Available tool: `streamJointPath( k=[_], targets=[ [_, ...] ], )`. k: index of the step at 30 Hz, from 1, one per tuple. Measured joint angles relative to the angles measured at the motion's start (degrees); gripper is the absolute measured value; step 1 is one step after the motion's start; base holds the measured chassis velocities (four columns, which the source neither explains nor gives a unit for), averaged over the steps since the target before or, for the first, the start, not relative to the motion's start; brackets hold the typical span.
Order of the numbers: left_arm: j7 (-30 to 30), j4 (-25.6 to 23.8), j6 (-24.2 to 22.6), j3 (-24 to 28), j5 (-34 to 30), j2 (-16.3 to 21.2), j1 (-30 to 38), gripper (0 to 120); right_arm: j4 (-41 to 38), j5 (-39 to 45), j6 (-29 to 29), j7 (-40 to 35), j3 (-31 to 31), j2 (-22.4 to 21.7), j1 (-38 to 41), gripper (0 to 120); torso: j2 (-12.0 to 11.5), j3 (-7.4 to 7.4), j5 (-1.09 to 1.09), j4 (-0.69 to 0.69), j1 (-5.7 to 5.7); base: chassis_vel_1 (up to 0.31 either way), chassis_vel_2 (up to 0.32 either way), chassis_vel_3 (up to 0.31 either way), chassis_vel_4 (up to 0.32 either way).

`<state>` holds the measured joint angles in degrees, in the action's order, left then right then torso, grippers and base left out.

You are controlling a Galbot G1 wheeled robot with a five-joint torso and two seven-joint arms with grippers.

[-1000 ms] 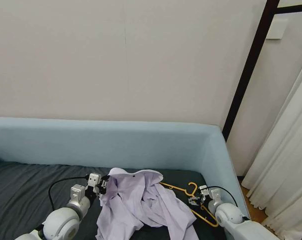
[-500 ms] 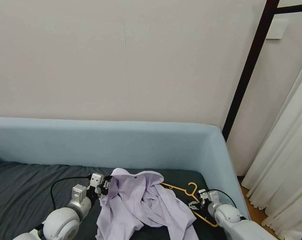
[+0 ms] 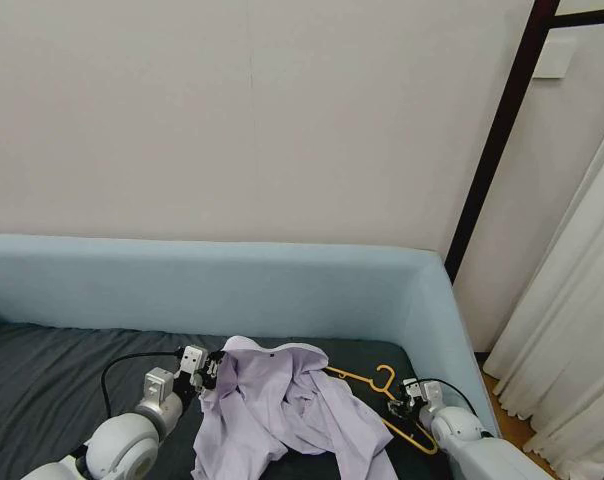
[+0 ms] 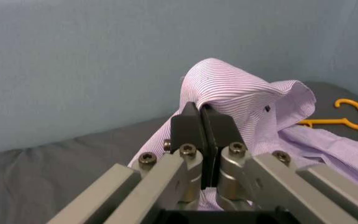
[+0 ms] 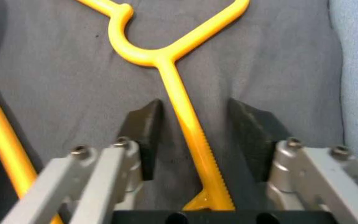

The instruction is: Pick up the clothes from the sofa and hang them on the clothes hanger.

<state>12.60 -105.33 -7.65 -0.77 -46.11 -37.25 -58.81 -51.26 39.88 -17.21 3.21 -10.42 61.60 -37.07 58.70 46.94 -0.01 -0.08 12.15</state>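
Note:
A lilac striped shirt [image 3: 282, 405] lies crumpled on the dark sofa seat [image 3: 42, 380]. My left gripper [image 3: 208, 372] is shut on the shirt's collar [image 4: 229, 91] at its left edge, lifting a fold. An orange clothes hanger [image 3: 382, 385] lies to the right of the shirt, partly under it. My right gripper [image 3: 400, 398] is open, low over the seat, with the hanger's arm [image 5: 188, 126] running between its fingers [image 5: 145, 123], not touching either pad.
The light blue sofa back [image 3: 232, 285] runs behind the shirt and its right armrest [image 3: 447, 340] is close to my right gripper. A dark post [image 3: 492, 140] and white curtains [image 3: 572, 340] stand beyond the armrest.
My right gripper has moved slightly right and down onto the hanger's arm. The left gripper has stayed in place, still holding the collar.

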Motion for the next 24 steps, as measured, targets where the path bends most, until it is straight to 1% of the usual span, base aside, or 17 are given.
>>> streamJointPath(
  k=[1, 3, 4, 6, 7, 8, 9, 10, 18, 24],
  targets=[
    [0.0, 0.0, 0.0, 0.0, 0.0, 0.0, 0.0, 0, 0.0, 0.0, 0.0, 0.0, 0.0, 0.0, 0.0, 39, 0.0, 0.0, 0.0, 0.0, 0.0, 0.0, 0.0, 0.0, 0.0],
    [0.0, -0.2, 0.0, -0.3, -0.1, 0.0, -0.2, 0, -0.2, -0.3, 0.2, 0.0, -0.1, 0.0, -0.1, 31, 0.0, 0.0, 0.0, 0.0, 0.0, 0.0, 0.0, 0.0, 0.0],
    [0.0, -0.5, 0.0, -0.6, -0.1, 0.0, -0.5, 0, -0.5, -0.3, 0.2, -0.2, -0.2, 0.0, -0.1, 24, 0.0, 0.0, 0.0, 0.0, 0.0, 0.0, 0.0, 0.0, 0.0],
    [0.0, -0.6, 0.0, -0.8, -0.2, 0.0, -0.7, 0, -0.8, -0.4, 0.2, -0.4, -0.3, 0.0, -0.1, 18, 0.0, 0.0, 0.0, -0.01, 0.0, 0.0, 0.0, 0.0, 0.0],
    [0.0, -0.6, 0.0, -0.8, -0.2, 0.0, -0.7, 0, -0.8, -0.4, 0.2, -0.4, -0.3, 0.0, -0.1, 18, 0.0, 0.0, 0.0, -0.01, 0.0, 0.0, 0.0, 0.0, 0.0],
    [0.0, -0.6, 0.0, -0.8, -0.2, 0.0, -0.8, 0, -0.9, -0.4, 0.2, -0.5, -0.3, 0.0, -0.1, 14, 0.0, 0.0, 0.0, -0.01, 0.0, 0.0, 0.0, 0.0, 0.0],
    [-0.1, -0.7, 0.0, -0.9, -0.2, 0.0, -0.9, 0, -1.2, -0.4, 0.2, -0.8, -0.4, -0.1, 0.0, 7, 0.0, 0.01, 0.0, -0.01, 0.0, 0.0, 0.0, 0.0, 0.0],
    [-0.1, -0.7, 0.0, -0.9, -0.2, 0.0, -0.9, 0, -1.3, -0.4, 0.2, -0.9, -0.4, -0.2, 0.0, 5, 0.0, 0.01, 0.0, -0.01, 0.0, 0.0, 0.0, 0.0, 0.0],
    [-0.1, -1.1, 0.0, -0.9, -0.4, -0.1, -0.7, 0, -2.1, -0.5, 0.6, -1.7, -0.4, -1.0, -0.2, 5, 0.0, 0.01, 0.01, -0.01, 0.0, 0.0, 0.0, 0.0, 0.0],
    [-0.1, -1.2, -0.1, -1.0, -0.5, -0.2, -0.7, 0, -5.4, -2.4, 2.7, -3.5, -0.2, -2.6, -1.0, 5, 0.0, 0.01, 0.01, -0.01, 0.0, 0.0, 0.0, 0.0, 0.0]
  ],
)
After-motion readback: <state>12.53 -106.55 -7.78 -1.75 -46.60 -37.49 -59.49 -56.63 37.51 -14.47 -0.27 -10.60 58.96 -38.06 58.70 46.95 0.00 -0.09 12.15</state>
